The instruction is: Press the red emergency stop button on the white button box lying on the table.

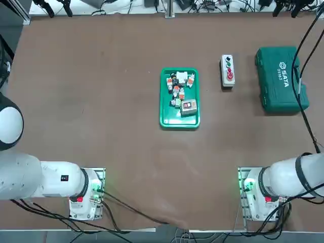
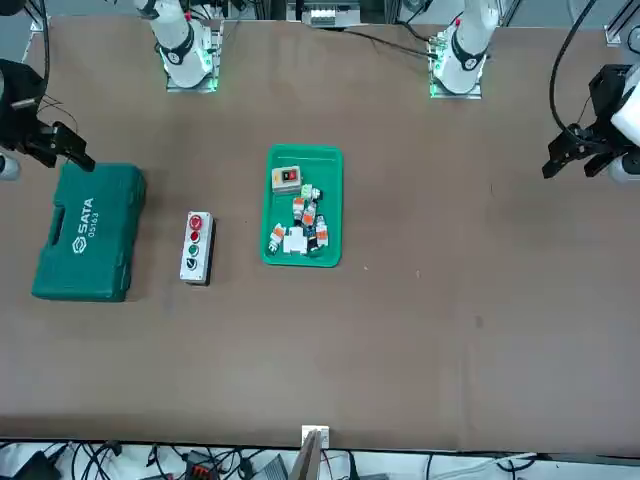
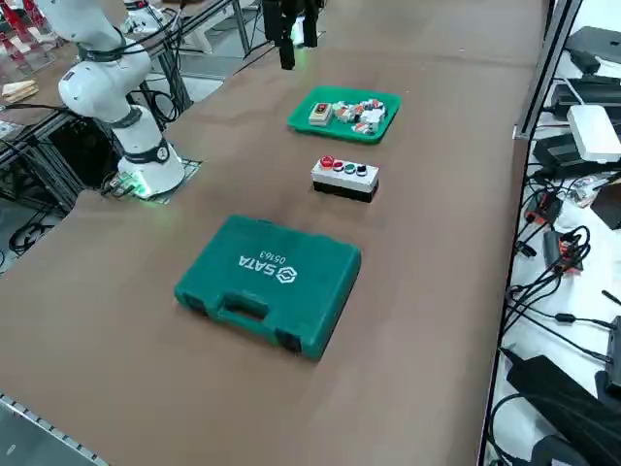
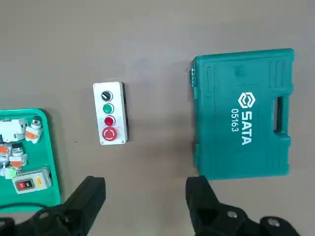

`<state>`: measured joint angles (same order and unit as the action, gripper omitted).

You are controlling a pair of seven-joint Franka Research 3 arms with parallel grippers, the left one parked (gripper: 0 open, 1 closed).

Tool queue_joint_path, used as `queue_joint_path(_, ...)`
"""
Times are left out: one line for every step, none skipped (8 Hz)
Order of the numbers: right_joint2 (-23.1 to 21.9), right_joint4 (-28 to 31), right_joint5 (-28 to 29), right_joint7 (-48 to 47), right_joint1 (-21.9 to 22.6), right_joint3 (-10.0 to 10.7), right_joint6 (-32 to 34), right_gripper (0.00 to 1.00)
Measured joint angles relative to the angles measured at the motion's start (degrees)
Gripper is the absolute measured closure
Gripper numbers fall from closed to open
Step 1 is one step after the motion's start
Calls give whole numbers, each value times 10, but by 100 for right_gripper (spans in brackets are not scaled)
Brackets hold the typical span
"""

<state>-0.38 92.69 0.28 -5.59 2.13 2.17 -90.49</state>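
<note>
Right wrist view: we see our right gripper [image 4: 145, 189] open and empty above the table [image 1: 136, 167], the red emergency stop button [image 4: 109, 133] on the white button box [image 4: 104, 93] between the green parts tray [image 4: 29, 199] and SATA case [image 4: 231, 157].

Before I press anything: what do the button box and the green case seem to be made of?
Button box: probably painted metal or hard plastic, smooth pale face with a soft sheen; I can't tell which. Green case: likely moulded hard plastic, matte, judging by its ribbed lid and built-in handle.
</note>
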Motion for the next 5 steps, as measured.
queue_joint_path(0, 0, 0, 0, 0, 0, 1, 0)
queue_joint_path(2, 0, 0, 0, 0, 0, 2, 0)
queue_joint_path(6, 0, 0, -1, 0, 0, 2, 0)
queue_joint_path(12, 0, 1, -2, 0, 0, 2, 0)
queue_joint_path(21, 0, 2, -3, 1, -1, 2, 5)
